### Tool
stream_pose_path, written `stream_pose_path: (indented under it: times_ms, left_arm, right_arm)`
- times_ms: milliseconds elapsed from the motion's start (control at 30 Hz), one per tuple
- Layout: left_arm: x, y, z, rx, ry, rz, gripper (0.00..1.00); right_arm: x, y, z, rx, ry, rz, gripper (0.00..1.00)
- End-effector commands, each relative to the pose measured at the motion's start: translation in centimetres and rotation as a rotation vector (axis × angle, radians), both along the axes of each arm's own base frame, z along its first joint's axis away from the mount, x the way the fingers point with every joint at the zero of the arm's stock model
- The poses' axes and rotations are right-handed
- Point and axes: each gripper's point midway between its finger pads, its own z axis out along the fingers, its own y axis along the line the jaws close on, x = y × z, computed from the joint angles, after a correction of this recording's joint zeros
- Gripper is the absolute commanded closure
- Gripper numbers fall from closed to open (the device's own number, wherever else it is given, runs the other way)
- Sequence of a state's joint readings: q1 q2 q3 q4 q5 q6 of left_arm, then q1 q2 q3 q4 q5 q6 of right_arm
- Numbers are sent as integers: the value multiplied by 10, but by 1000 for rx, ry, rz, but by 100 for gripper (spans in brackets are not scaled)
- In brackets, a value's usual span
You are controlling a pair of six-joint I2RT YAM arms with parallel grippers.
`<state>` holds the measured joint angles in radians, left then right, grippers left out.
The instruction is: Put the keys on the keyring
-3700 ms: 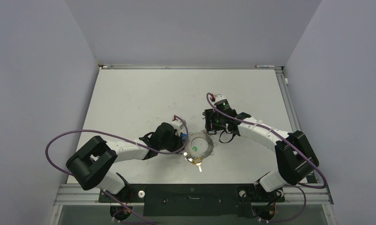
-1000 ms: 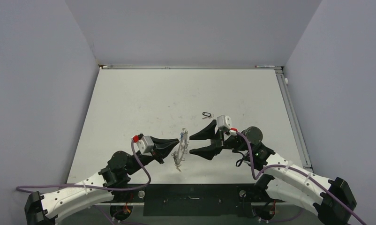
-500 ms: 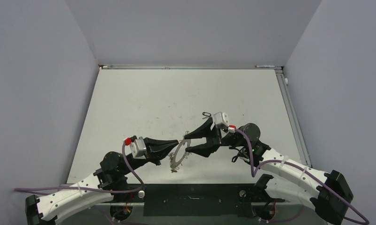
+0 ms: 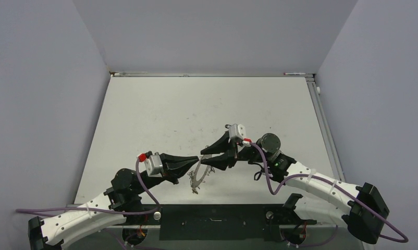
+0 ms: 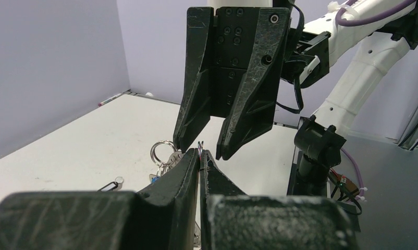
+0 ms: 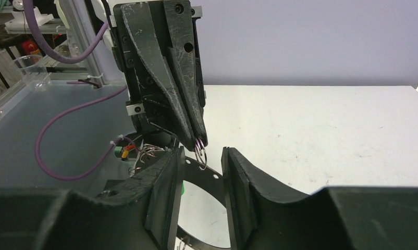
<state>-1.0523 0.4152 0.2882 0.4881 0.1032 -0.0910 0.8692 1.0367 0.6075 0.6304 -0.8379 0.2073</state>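
**A:** Where's the keyring (image 6: pixel 204 179) now, is it off the bench (image 4: pixel 160 114)?

**B:** Yes, it's up in the air between the 2 arms. The left hand (image 6: pixel 199 141) is pinched fully shut on a thin wire loop (image 6: pixel 200 150) at the ring's rim, and the ring hangs below that with some keys (image 5: pixel 161 159) dangling from it.

**A:** And the right hand (image 5: pixel 201 148)?

**B:** It's partly open, with 1 finger on each side of the rim, just beside the left fingertips. It has hold of nothing that I can see, and I can't tell whether either finger touches the metal.

**A:** So what worries you?

**B:** Mostly that pinch. I'd guess 1 thin loop is all that carries a flat ring with keys on it. If the right fingers meet the rim off-centre, the ring could twist on the loop or slip out and drop to the bench.

**A:** The 2 hands look very close together.

**B:** They are, nearly tip to tip. If the right hand closes slightly off line, it could nip the left fingers instead of the ring. A knock there might also set the hanging keys swinging.

**A:** Is anything left on the bench?

**B:** There's 1 loose key (image 5: pixel 109 186) with a black tag lying there, so I don't think the job is finished.
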Motion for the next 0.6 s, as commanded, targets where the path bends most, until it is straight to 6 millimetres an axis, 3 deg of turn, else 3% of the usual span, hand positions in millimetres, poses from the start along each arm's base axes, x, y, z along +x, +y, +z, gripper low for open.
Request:
stream_pose_path:
  times_ms: [0,300,567]
  left_arm:
    - [-9,9,42,-100,-73,-11,100]
    - [-9,11,42,-106,-72,-9,100]
    - [0,17,40,-73,-11,47,100]
  right_arm:
    - [2,5,21,38,-78,-1,69]
    - [3,11,14,-1,-74,9,94]
    - [4,4,33,10,-155,-29,95]
